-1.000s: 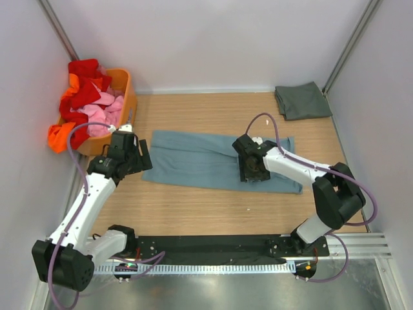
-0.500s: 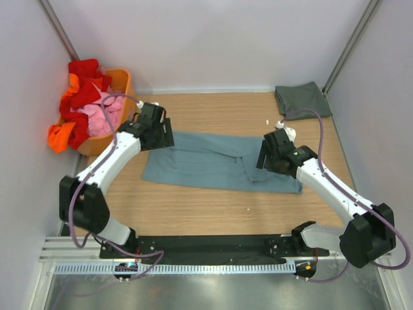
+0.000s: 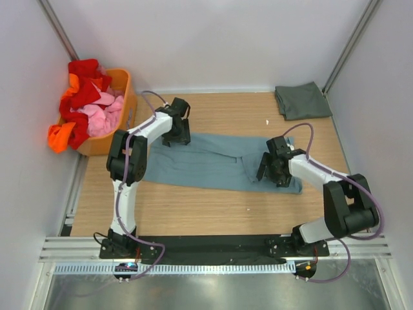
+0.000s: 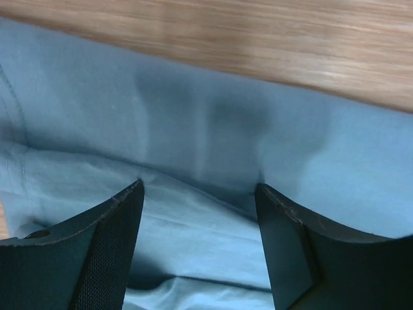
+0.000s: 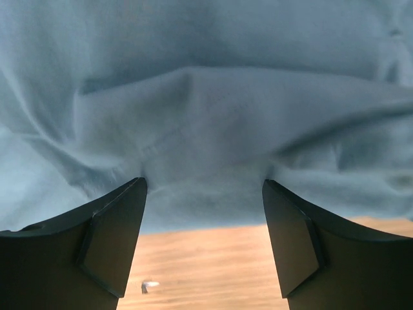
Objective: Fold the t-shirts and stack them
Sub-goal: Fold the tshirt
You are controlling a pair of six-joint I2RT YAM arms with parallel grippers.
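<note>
The overhead camera gives you the whole layout. The blue-teal t-shirt [image 3: 206, 161] is spread out as a long strip across the middle of the worktop [image 3: 193, 213]. The dark grey-green t-shirt [image 3: 302, 101] sits folded in the far right corner, and the orange basket [image 3: 128, 103], stuffed with red and pink cloth, is by the far left corner. The two shirts are well apart.

That view won't give you the jaws though, they're just dark lumps from up there. The wrist cameras sort that out.

Your left gripper [image 4: 199, 187] is spread wide, with only flat blue cloth under the gap between its fingers [image 4: 106, 248], nothing pinched. It's over the shirt's far edge near the left end, and there's bare wood just past the hem.

Your right gripper [image 5: 203, 184] is wide as well and empty. It's over rumpled cloth at the shirt's near edge toward the right end, with wood showing past that hem.

Neither wrist view lets you tell whether the fingertips are actually touching the fabric or sitting just above it.
</note>
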